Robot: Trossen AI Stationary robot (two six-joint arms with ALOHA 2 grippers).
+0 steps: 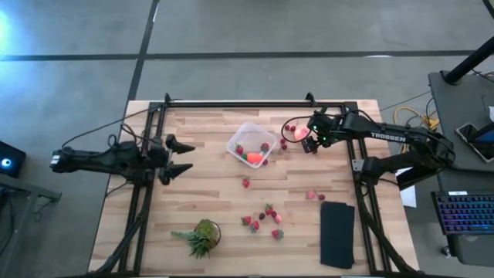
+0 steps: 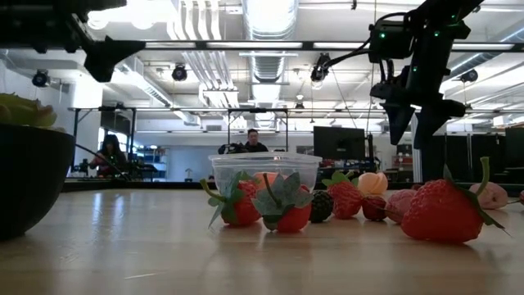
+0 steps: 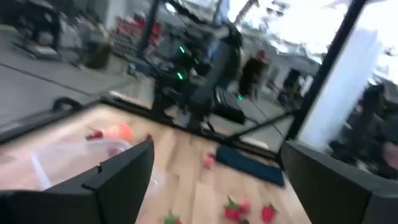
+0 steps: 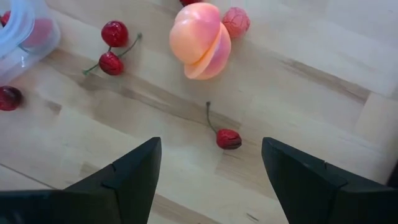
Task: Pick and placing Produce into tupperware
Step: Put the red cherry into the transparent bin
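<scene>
Right gripper [image 1: 311, 140] hovers above the table beside the tub [image 1: 252, 144], jaws apart and holding nothing; the right wrist view shows both fingers spread over bare wood with a single cherry [image 4: 227, 138] between them and the peach [image 4: 200, 40] a little ahead; left gripper [image 1: 179, 157] waits at the left edge, jaws wide and empty.

Tub: clear thin plastic, squarish with rounded corners, sits mid-table; already holds a carrot [image 1: 254, 157] and a few strawberries [image 1: 265, 147]; likely light enough to slide if bumped.

Peach: pink-orange, rounded, two lobes with a seam, smooth matt skin; looks like a hollow plastic toy, so probably light and stiff, somewhat slippery; best taken across the widest part with the pads on the lobes, not on the seam; it may roll if nudged.

Cherries: small, glossy, dark red, thin stems; a stemmed pair [image 4: 112, 48] lies near the tub wall; light and hard, likely to skitter; grip the body, not the stem.

More strawberries [image 1: 261, 219] scattered toward the near edge, well apart from the tub; red with green tops, bumpy skin should give better hold; grip across the body below the leaves.

Table [image 1: 201, 193]: pale wood planks, smooth; black pad [image 1: 337, 234] flat at the right; spiky plant [image 1: 202, 235] in a dark pot, not produce.
</scene>
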